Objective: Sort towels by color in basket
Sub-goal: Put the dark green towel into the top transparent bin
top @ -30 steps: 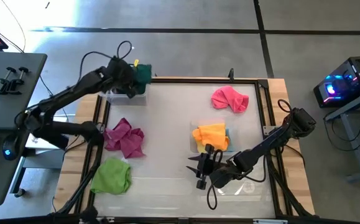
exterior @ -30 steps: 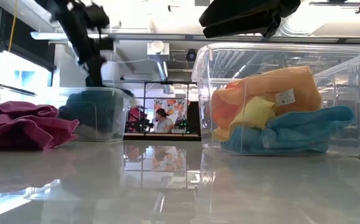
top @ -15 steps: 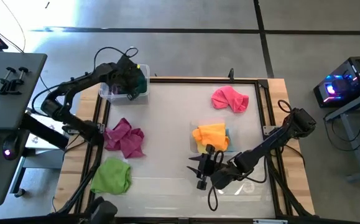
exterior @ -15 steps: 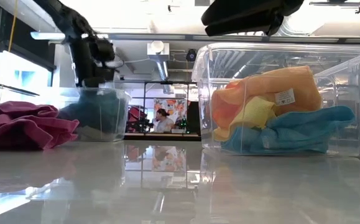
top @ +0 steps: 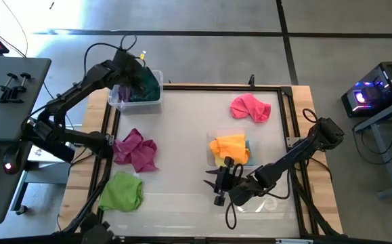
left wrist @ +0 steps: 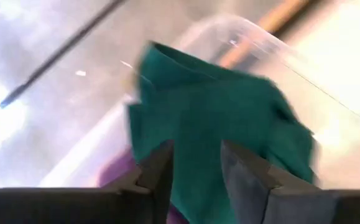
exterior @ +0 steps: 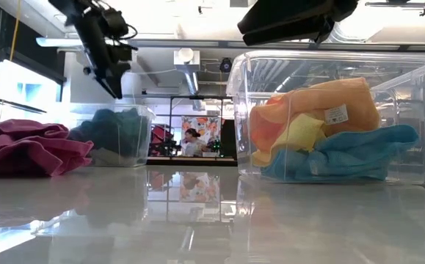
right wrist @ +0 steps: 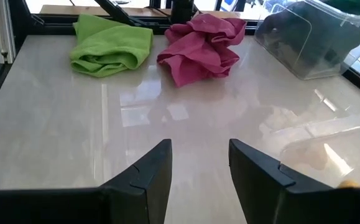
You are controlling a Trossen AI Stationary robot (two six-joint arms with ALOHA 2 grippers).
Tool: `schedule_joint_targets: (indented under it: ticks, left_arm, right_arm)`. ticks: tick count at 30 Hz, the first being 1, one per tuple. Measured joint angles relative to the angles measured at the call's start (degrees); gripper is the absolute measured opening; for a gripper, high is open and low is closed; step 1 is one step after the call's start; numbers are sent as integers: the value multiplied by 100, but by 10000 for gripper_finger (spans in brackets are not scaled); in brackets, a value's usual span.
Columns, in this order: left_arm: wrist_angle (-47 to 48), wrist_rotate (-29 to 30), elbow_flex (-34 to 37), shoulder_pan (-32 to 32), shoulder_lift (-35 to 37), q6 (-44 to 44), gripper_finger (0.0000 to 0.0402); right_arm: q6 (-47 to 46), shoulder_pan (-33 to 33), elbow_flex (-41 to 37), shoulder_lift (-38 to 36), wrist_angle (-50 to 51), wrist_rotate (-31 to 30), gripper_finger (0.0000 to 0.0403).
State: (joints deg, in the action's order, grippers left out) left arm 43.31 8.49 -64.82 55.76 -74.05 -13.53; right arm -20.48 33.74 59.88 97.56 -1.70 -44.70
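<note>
The dark green towel (top: 148, 84) (left wrist: 217, 106) lies crumpled in the clear basket (top: 119, 102) at the table's far left corner, on top of a purple towel (left wrist: 114, 180). My left gripper (top: 133, 73) (left wrist: 195, 152) hangs open above it, clear of the cloth in the low view (exterior: 114, 81). Near the front middle, my right gripper (top: 214, 183) (right wrist: 198, 152) waits open over bare table. A second clear basket (exterior: 410, 81) beside it holds orange (top: 229, 146), yellow (exterior: 300, 133) and light blue (exterior: 344, 158) towels.
Three loose towels lie on the white tabletop: magenta (top: 136, 150) at the left, lime green (top: 122, 191) at the front left, pink (top: 251, 107) at the far right. A raised black frame (top: 294, 122) borders the table. Bare tabletop stretches across the middle.
My left gripper was above the far-left basket with the dark green towel. It has let go. The towel has settled in the basket and stays there.
</note>
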Motion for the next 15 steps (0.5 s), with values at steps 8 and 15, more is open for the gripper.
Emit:
schedule_joint_targets:
  ticks: [8, 15]
  left_arm:
    - [-1141, 119, 943, 230, -705, 137, 59]
    - [-870, 211, 993, 247, -1023, 73, 28]
  right_arm:
    - [-102, 2, 0, 0, 47, 32, 153]
    - [-111, 2, 0, 0, 66, 32, 153]
